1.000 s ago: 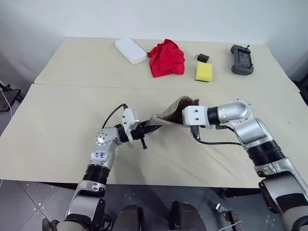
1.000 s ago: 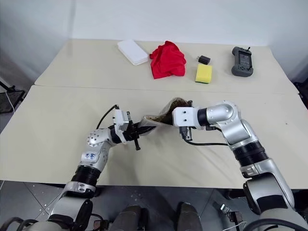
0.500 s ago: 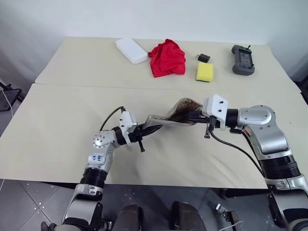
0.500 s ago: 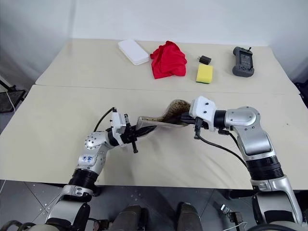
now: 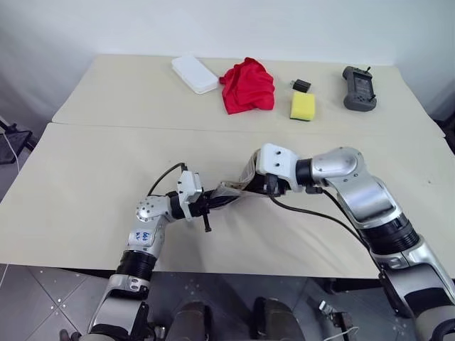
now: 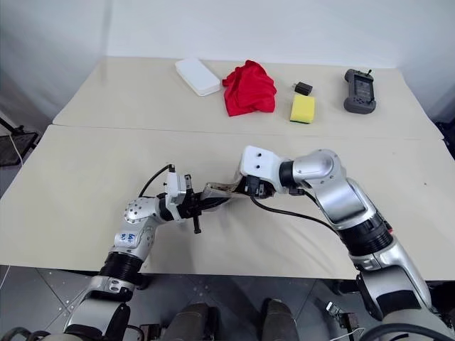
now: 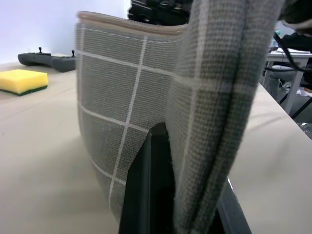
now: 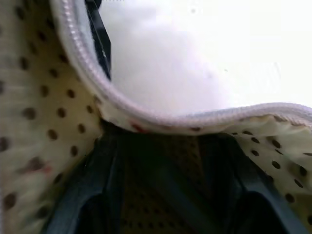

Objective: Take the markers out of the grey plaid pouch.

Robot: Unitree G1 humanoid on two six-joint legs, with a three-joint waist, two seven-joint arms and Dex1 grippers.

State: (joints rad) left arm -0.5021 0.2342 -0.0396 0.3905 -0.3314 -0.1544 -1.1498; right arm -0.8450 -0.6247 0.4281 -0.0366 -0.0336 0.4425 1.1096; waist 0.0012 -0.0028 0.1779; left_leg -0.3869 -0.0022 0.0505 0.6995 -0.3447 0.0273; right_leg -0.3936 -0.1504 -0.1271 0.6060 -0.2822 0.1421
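My right gripper (image 6: 245, 188) has swung back into the grey plaid pouch (image 5: 233, 190), jaws parted; my left gripper (image 5: 206, 202) stays clamped on its end

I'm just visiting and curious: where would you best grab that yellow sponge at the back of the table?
A guess: take the yellow sponge across its two side faces, coming straight down from above. It is a small block lying flat with bare table round it. The black adapter sits just behind, so closing the fingers left to right should avoid it.
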